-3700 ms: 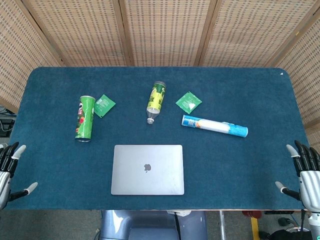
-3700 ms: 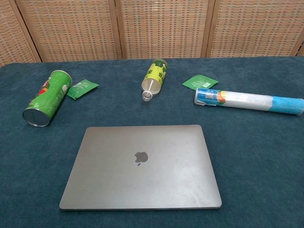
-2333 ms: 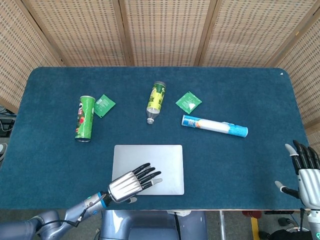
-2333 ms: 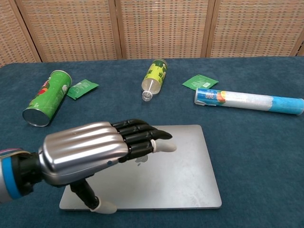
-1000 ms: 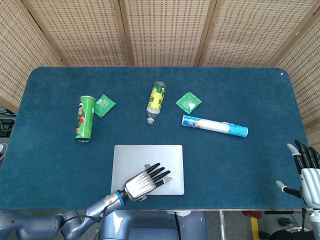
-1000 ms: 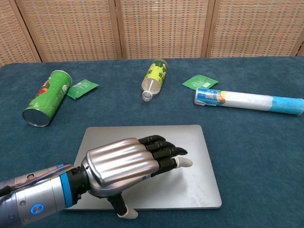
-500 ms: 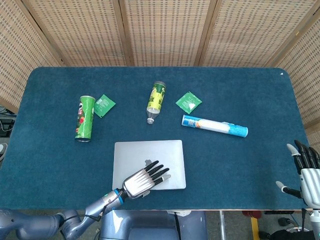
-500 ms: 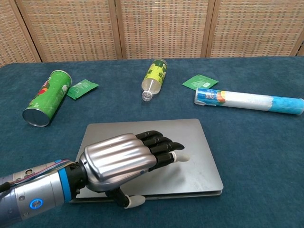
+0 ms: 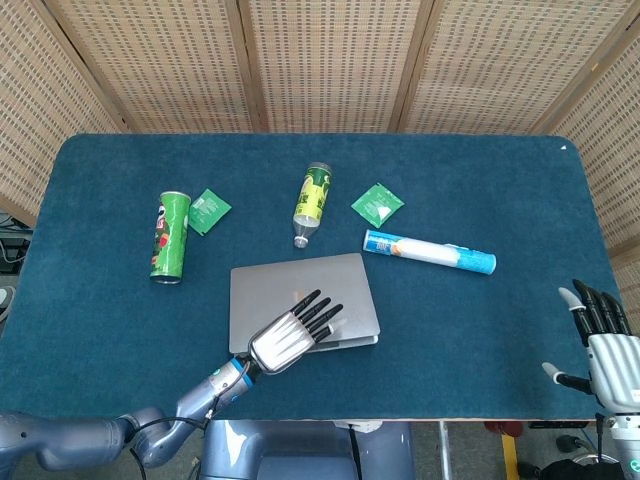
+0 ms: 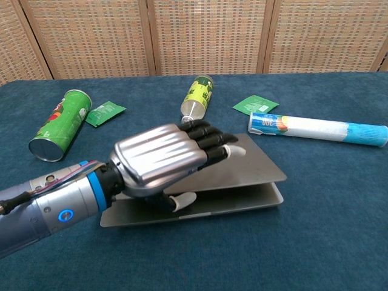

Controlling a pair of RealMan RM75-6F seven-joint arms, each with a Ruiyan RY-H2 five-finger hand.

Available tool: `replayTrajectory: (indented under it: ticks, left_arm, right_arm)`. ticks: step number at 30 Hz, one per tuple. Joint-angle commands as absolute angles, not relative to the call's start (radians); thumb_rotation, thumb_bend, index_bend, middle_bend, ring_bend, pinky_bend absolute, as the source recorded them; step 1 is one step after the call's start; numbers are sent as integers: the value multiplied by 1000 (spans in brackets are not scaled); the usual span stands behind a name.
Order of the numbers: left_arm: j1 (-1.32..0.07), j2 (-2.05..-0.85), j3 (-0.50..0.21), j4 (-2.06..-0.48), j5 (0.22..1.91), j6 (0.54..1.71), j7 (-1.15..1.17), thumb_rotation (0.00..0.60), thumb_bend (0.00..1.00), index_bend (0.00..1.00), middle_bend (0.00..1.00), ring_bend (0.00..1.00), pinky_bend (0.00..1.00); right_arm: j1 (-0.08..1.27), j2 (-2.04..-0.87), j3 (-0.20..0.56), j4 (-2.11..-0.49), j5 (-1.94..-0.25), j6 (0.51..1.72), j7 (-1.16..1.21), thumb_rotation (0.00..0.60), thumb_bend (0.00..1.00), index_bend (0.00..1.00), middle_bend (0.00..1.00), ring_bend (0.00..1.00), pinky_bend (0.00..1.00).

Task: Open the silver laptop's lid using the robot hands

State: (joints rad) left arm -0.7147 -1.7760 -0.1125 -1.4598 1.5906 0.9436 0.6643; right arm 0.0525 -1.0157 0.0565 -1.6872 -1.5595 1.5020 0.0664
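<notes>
The silver laptop (image 9: 300,283) lies near the table's front edge, its lid (image 10: 257,165) lifted a little way off the base (image 10: 242,200) at the front. My left hand (image 9: 292,337) grips the lid's front edge. In the chest view the left hand (image 10: 162,157) has its fingers spread over the top of the lid and its thumb tucked under it. My right hand (image 9: 600,347) hovers past the table's right front corner, far from the laptop, fingers apart and holding nothing. It shows only in the head view.
Behind the laptop on the blue table (image 9: 480,180) lie a green chip can (image 9: 170,236), two green packets (image 9: 209,211) (image 9: 377,204), a yellow-green bottle (image 9: 312,202) and a blue and white tube (image 9: 430,252), which sits close to the lid's far right corner.
My left hand slid onto the closed laptop, hooked its thumb under the front edge, and has lifted the lid from flat to partly raised. The laptop shifted slightly away. The right hand barely moved.
</notes>
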Motion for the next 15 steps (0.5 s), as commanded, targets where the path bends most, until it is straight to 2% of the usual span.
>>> replayTrajectory:
  ticks: [1,6,8,11,13,15]
  left_arm:
    - [-725,-1777,-161,-1470,1557,971,696,600,431,0,0,0,0]
    - [-736,-1774,-202,-1478,1500,973,719,600,432,0,0,0,0]
    - [-741,-1772,-210,-1479,1483,971,720,600,432,0,0,0,0]
    - [-749,-1771,-217,-1476,1464,971,722,600,431,0,0,0,0]
    - [-754,-1773,-230,-1470,1443,973,718,600,431,0,0,0,0]
    - [-758,-1773,-232,-1471,1434,975,716,600,432,0,0,0,0]
  right_arm:
    - [81,-1022,49,-1661,-1584,1463,69,600,0,0,0,0,0]
    - [135,-1018,38,-1636,-1624,1390,107,600,14,52,0,0,0]
    - [159,-1020,33,-1628,-1645,1362,118,600,82,81,13,0,0]
    - [201,-1029,22,-1619,-1682,1311,130,600,280,135,69,0,4]
    - [284,-1060,6,-1622,-1735,1198,162,600,413,176,109,1,53]
    - [328,-1076,2,-1613,-1739,1134,188,600,469,190,121,4,84]
